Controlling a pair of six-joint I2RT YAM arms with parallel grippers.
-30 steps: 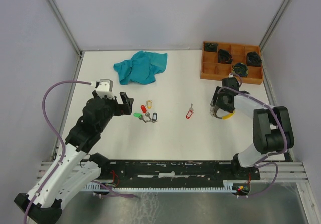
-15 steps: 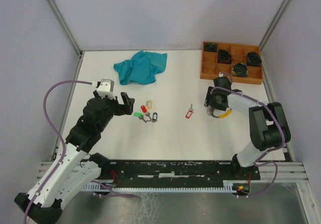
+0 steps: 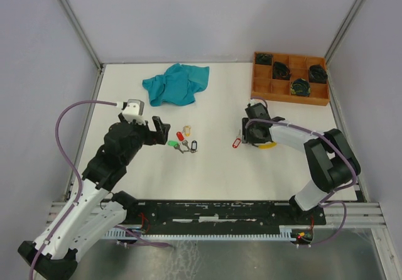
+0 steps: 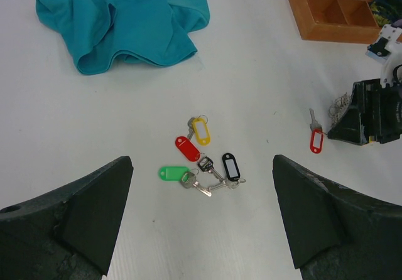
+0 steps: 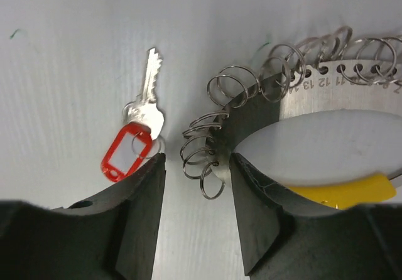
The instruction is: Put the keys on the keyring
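Several keys (image 3: 184, 143) with red, yellow, green and black tags lie bunched left of centre, also in the left wrist view (image 4: 188, 148). My left gripper (image 3: 162, 130) is open and empty, just left of them (image 4: 201, 167). One key with a red tag (image 3: 237, 142) lies apart, close to my right gripper (image 3: 250, 131). The keyring (image 3: 268, 145) is a numbered silvery band with many small wire loops and a yellow sleeve (image 5: 326, 82). My right gripper (image 5: 198, 161) has a narrow gap, and the keyring's end loops lie in it. The red-tag key (image 5: 129, 151) is by its left finger.
A crumpled teal cloth (image 3: 176, 84) lies at the back left. A wooden compartment tray (image 3: 257, 86) with dark coiled bundles stands at the back right. Grey walls close the table on three sides.
My right gripper has moved left towards the red-tag key, and the keyring has slid left with it. The left arm has not moved.
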